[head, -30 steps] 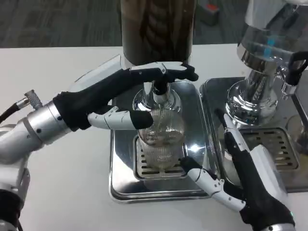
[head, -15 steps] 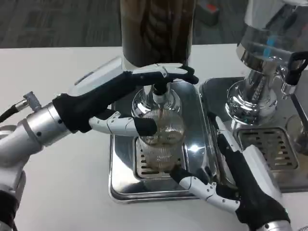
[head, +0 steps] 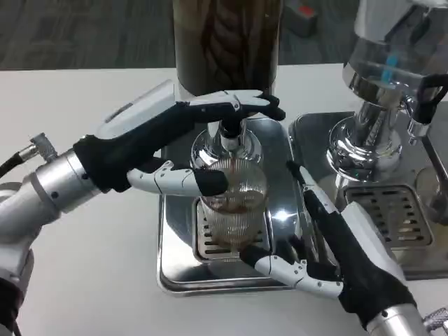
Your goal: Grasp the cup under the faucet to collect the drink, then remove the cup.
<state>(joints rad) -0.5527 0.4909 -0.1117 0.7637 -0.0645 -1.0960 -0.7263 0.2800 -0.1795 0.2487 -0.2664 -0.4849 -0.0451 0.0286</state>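
Observation:
A ribbed clear glass cup (head: pixel 234 210) stands on the drip grate of a steel tray (head: pixel 175 276), right under the faucet (head: pixel 229 136) of a dark drink dispenser (head: pixel 227 42). Brown drink sits in the cup, only a little at the bottom. My left hand (head: pixel 150 136) reaches in from the left; its fingers (head: pixel 238 105) lie across the top of the faucet and its thumb (head: pixel 185 182) touches the cup's left side. My right hand (head: pixel 350 245) lies open just to the right of the cup, its thumb (head: pixel 276 264) near the cup's base, holding nothing.
A second steel dispenser (head: pixel 381 91) with its own drip tray (head: pixel 399 210) stands close on the right, just behind my right hand. White table (head: pixel 84 280) lies to the left and front.
My right hand has slid left and forward, closer to the cup. Brown drink has appeared and risen in the cup. My left hand stays on the faucet.

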